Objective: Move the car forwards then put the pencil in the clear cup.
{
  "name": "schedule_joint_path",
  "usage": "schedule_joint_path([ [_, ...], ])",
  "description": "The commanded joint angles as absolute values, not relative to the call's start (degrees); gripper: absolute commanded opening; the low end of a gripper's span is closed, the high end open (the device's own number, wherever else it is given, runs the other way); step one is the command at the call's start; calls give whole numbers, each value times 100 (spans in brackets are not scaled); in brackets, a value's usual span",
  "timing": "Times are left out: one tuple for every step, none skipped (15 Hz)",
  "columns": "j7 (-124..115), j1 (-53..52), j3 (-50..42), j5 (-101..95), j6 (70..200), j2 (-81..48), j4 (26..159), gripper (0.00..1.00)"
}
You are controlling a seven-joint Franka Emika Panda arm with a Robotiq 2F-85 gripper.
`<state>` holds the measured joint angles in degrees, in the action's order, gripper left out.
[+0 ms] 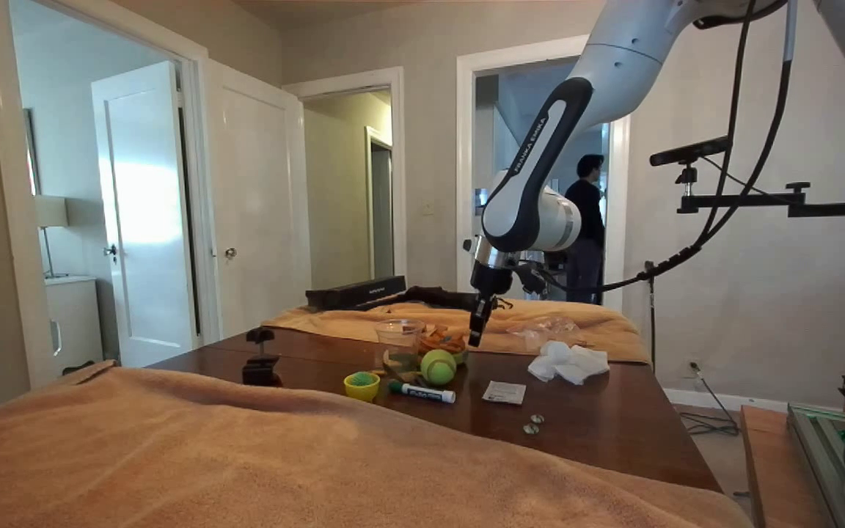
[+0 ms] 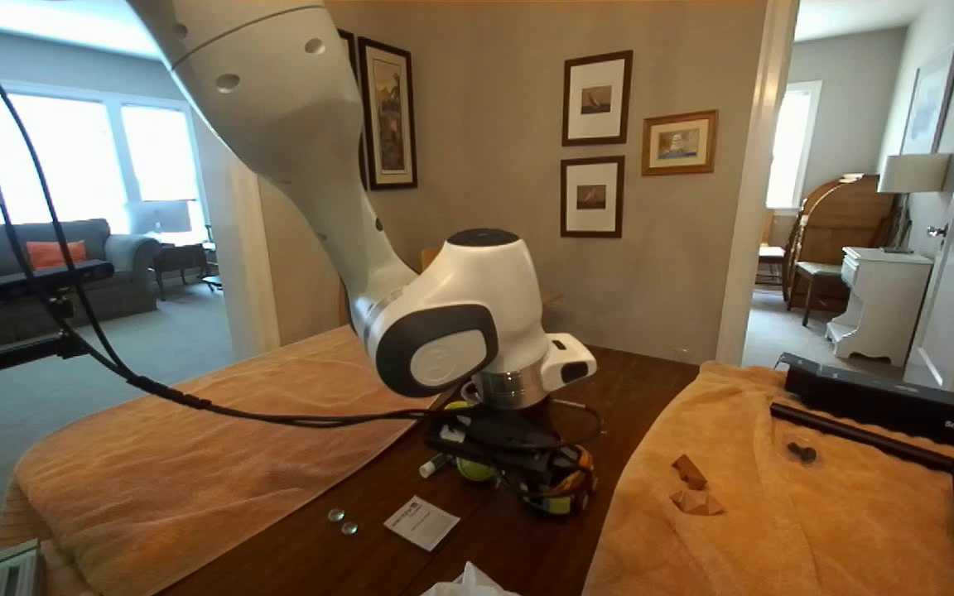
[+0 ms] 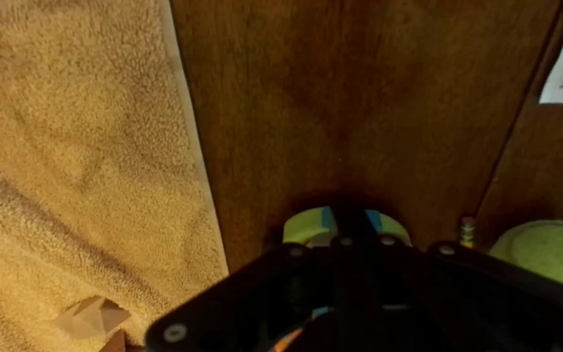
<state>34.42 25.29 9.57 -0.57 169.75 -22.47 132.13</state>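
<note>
You are holding the gripper (image 1: 474, 340) low at one car (image 1: 443, 337), its fingers (image 3: 347, 226) together. In the wrist view, one pencil (image 3: 467, 232) is showing partly between the car and one tennis ball (image 3: 550, 254). In an exterior view, one clear cup (image 1: 399, 341) is standing on the worktop (image 1: 613, 433), left of the car, one marker (image 1: 424, 392) is lying nearer, and two glassy beads (image 1: 531, 429) are resting near right.

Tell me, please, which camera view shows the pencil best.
The wrist view does: there the pencil shows its eraser end near the tennis ball, though the gripper hides the rest of its length. I cannot make out the pencil in either exterior view.
</note>
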Motion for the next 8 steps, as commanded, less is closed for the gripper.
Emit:
schedule_joint_path([
  [3813,2846,1346,219,17017,-2463,12836,0],
  [3842,2895,1426,235,17028,-2506,12766,0],
  [3862,2931,1487,232,17011,-2567,12687,0],
  [3918,3007,1597,267,16986,-2657,12600,0],
  [3937,3042,1652,276,16988,-2735,12529,0],
  [3968,3103,1746,310,16961,-2840,12446,0],
  [4015,3176,1855,340,16968,-2952,12362,0],
  [4026,3195,1902,319,17034,-3053,12293,0],
])
